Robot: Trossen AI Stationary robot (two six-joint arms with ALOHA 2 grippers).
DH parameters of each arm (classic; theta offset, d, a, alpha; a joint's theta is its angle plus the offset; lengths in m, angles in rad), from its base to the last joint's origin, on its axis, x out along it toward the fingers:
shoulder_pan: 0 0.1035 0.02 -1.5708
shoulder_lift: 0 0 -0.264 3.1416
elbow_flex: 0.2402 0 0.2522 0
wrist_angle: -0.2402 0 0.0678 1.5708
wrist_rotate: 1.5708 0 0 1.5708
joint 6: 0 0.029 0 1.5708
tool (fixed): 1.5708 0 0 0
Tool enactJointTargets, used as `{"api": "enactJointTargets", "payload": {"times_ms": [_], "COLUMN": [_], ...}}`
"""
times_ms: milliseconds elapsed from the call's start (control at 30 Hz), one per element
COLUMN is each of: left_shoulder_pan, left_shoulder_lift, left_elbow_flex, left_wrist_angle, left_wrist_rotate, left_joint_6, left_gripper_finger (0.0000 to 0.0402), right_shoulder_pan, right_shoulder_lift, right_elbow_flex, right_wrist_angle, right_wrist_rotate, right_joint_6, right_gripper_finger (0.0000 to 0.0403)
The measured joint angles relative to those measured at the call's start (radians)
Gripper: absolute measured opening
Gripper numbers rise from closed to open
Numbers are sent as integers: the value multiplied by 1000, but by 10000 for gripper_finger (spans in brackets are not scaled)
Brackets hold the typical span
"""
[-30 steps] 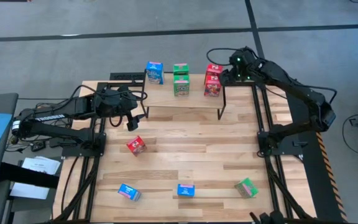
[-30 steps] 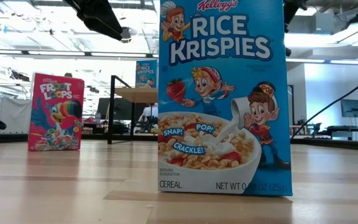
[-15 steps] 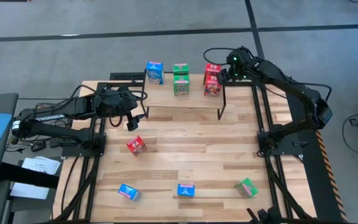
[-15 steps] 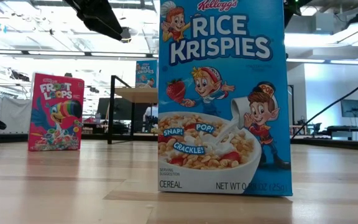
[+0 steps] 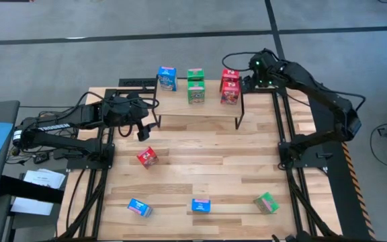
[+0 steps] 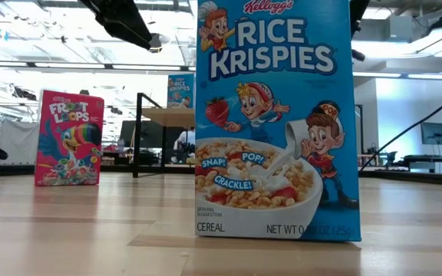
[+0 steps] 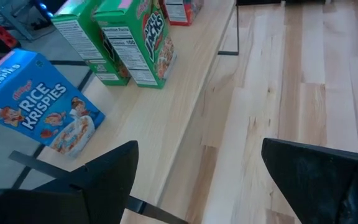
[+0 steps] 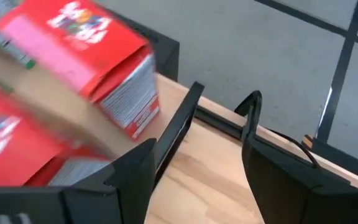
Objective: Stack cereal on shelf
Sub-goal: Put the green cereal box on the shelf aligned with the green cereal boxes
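On the small light-wood shelf (image 5: 200, 107) along the table's far edge stood a blue cardboard cereal box (image 5: 167, 78), two green boxes (image 5: 195, 87) and two red boxes (image 5: 230, 86). Just beside the red pair, off the shelf's right end, hung the right gripper (image 5: 247, 80), fingers apart and empty. The left gripper (image 5: 143, 130) hovered by the shelf's left leg, wide open and empty. Four more boxes lay on the slatted wooden table (image 5: 200, 168), three along its near edge.

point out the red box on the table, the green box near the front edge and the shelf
red box (image 5: 147, 156), high view, on its top face
green box (image 5: 266, 202), high view, on its upper face
shelf (image 5: 210, 111), high view, on bare board
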Motion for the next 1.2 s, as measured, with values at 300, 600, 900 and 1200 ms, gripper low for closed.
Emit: {"api": "enactJointTargets", "payload": {"times_ms": [300,600,900,1200], "left_shoulder_pan": [0,0,0,0], "left_shoulder_lift": [0,0,0,-36], "left_elbow_flex": [0,0,0,0], "left_wrist_angle": [-22,2,146,150], "left_wrist_rotate": [-176,-283,-600,-554], "left_joint_6": [-66,-40,358,190], "left_gripper_finger": [332,332,332,332], "right_shoulder_pan": [77,126,171,233], "right_shoulder_lift": [0,0,0,0], "right_elbow_flex": [77,94,94,94], "right_wrist_angle": [-184,-318,-404,-423], "right_wrist_rotate": [-3,-5,-61,-297], "right_joint_6": [-93,-103,73,226], "right_gripper_finger": [260,260,260,260]}}
